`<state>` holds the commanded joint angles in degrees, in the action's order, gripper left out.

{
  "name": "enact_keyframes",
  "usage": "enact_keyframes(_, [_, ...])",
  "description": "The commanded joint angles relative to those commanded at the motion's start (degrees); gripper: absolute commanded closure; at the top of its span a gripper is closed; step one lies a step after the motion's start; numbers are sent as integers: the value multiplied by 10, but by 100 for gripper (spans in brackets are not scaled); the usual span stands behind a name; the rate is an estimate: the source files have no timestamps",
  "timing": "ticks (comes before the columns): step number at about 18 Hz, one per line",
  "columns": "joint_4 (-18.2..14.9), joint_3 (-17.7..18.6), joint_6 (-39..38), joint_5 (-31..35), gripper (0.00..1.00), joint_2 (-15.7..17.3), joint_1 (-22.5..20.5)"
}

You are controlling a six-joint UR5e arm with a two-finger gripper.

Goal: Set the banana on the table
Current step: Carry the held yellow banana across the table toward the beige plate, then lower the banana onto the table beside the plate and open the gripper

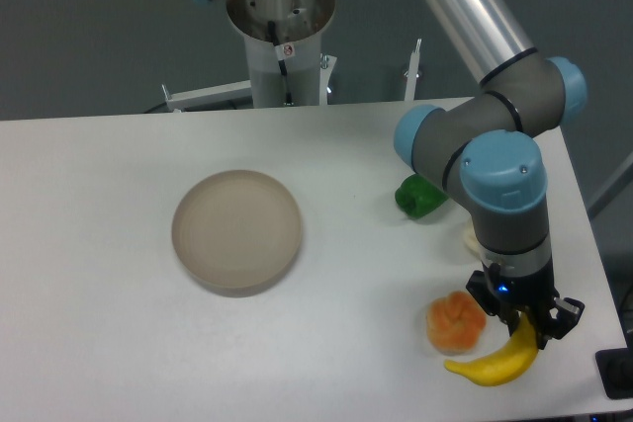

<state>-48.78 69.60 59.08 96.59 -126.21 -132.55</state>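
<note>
Banana (492,366): small, smooth, plastic-looking, likely light, stiff and slippery; gripper (525,327) jaws clenched on its upper tip, well above the tabletop (119,343), at four o'clock of the orange fruit (456,322).

i see my arm reaching in from the upper right, its blue-capped wrist pointed down at a slant near the worktop's (119,343) front right corner, with the gripper (524,326) well above the surface and its dark fingers (545,320) clamped on the upper end of the banana (497,360).
</note>
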Motion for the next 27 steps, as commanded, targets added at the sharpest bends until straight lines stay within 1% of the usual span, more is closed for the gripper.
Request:
enact_keyframes(2, [-9,18,-34,2,67,9,11])
enact_keyframes(5, [-11,34,-87,1,67,14,33])
enact_keyframes(7, [-10,44,-142,1,67,14,52])
enact_keyframes(8, [-10,56,-161,1,67,14,60])
enact_keyframes(10, [-9,83,-168,6,67,15,70])
enact_keyframes(15, [-6,139,-168,-2,67,21,79])
enact_keyframes(16, [-9,144,-172,-1,67,20,79])
enact_keyframes(18, [-6,166,-195,-3,67,19,79])
enact_keyframes(22, [-5,185,-197,-3,67,18,79])
enact_keyframes(27, [-4,192,-197,-2,66,11,82])
